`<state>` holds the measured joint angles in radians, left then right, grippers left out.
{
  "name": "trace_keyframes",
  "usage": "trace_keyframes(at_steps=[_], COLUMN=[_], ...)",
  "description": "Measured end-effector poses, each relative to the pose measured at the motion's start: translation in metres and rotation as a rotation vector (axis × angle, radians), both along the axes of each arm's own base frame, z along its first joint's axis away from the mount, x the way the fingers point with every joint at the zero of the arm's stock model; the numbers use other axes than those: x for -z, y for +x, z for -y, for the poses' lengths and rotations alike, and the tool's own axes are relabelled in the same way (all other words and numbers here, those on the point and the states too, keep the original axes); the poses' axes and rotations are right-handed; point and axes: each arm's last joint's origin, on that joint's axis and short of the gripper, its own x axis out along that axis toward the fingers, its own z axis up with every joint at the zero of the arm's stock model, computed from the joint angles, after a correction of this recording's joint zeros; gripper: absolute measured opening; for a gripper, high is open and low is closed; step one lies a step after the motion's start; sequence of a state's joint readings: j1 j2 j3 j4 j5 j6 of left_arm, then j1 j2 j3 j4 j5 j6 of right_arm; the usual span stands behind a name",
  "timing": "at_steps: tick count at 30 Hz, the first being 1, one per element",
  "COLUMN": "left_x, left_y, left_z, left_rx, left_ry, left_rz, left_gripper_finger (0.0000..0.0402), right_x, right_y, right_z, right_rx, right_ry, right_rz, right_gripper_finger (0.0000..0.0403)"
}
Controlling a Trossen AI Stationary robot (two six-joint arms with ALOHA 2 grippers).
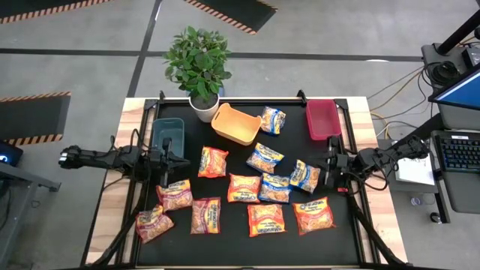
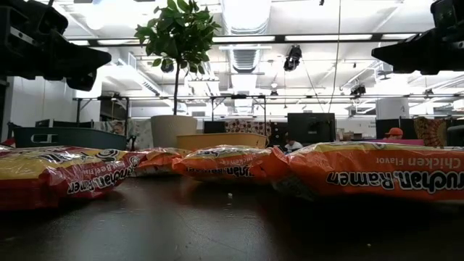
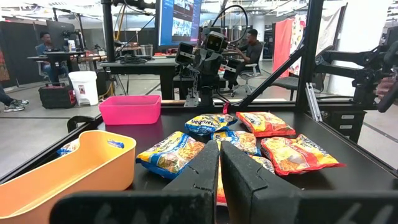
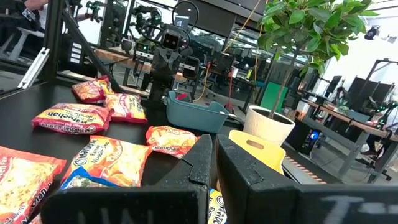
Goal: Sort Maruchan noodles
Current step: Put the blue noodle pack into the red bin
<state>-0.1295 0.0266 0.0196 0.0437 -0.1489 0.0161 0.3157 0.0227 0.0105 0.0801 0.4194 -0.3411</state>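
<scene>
Several Maruchan noodles packets lie flat on the black mat (image 1: 225, 244): blue-and-yellow ones (image 1: 265, 157) toward the right and far side, orange ones (image 1: 265, 219) in the middle and near right, pinkish-red ones (image 1: 175, 194) at the near left. My left gripper (image 1: 171, 156) hangs level above the mat's left side, shut and holding nothing; its fingers (image 3: 219, 163) point across the packets. My right gripper (image 1: 324, 166) hangs level at the right side, also shut and holding nothing (image 4: 213, 163).
Three bins stand along the far side: a dark teal one (image 1: 168, 133) at the left, an orange one (image 1: 235, 124) in the middle, a pink-red one (image 1: 322, 118) at the right. A potted plant (image 1: 199, 64) stands at the far edge. People sit in the room beyond.
</scene>
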Motion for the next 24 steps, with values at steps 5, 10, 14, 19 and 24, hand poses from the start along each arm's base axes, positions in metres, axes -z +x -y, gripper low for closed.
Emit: trace_keyframes(at_steps=[5, 10, 14, 19, 24], left_x=[0.0, -0.003, -0.017, -0.036, -0.048], left_y=[0.0, 0.0, -0.002, -0.008, -0.01], left_z=[0.0, 0.0, 0.0, -0.001, -0.005], left_rx=[0.0, 0.008, 0.042, 0.054, -0.057], left_ry=[0.0, -0.111, -0.384, -0.331, -0.316], left_rz=[0.0, 0.037, 0.183, 0.383, 0.524], left_gripper_finger=[0.0, 0.0, 0.0, 0.0, 0.0], right_x=[-0.002, -0.018, -0.029, -0.029, -0.041], right_y=[0.0, -0.003, -0.003, 0.005, 0.015], right_z=[-0.001, 0.003, 0.001, -0.002, -0.002], right_rx=[-0.046, -0.01, -0.132, -0.13, 0.003], right_ry=[0.25, 0.539, 0.609, 0.618, 0.566], right_rz=[0.044, 0.249, 0.338, 0.324, 0.32], right_gripper_finger=[0.0013, 0.0013, 0.0013, 0.0013, 0.0013])
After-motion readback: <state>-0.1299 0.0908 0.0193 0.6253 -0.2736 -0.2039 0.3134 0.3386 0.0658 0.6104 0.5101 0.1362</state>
